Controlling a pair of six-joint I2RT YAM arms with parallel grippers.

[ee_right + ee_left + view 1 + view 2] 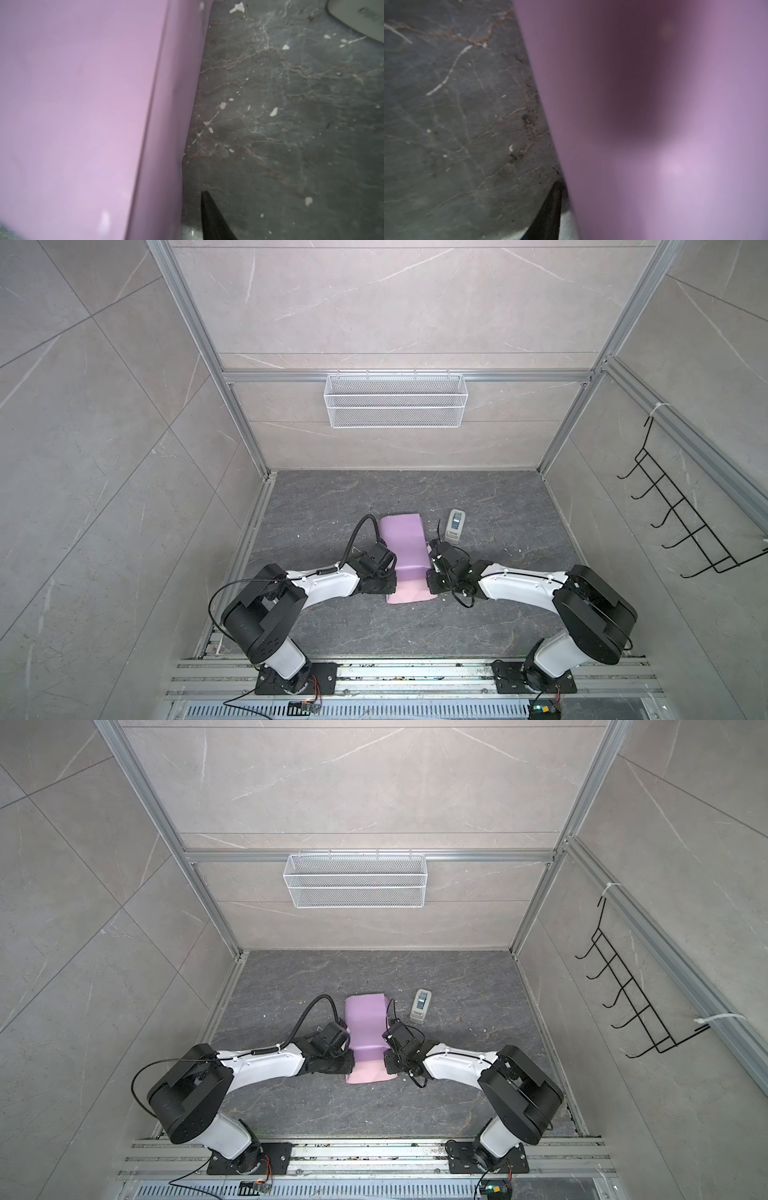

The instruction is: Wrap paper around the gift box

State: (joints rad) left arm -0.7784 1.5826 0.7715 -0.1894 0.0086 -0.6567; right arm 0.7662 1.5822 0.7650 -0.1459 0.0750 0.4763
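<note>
A: Both top views: paper (402, 545) is draping over the gift box, presumably hidden beneath, mid table (332, 626); left gripper (391, 570) and right gripper (430, 568) flanking.
B: Left wrist: paper blurring close. Right wrist: looking thin, floppy, creasing. Cannot tell either grip; edges looking pinchable.

Device (454, 524) right of paper (402, 539)

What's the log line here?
paper: lilac up; gift box: hidden; left gripper: at paper's left edge; right gripper: at paper's right edge; jaws: unclear
</note>
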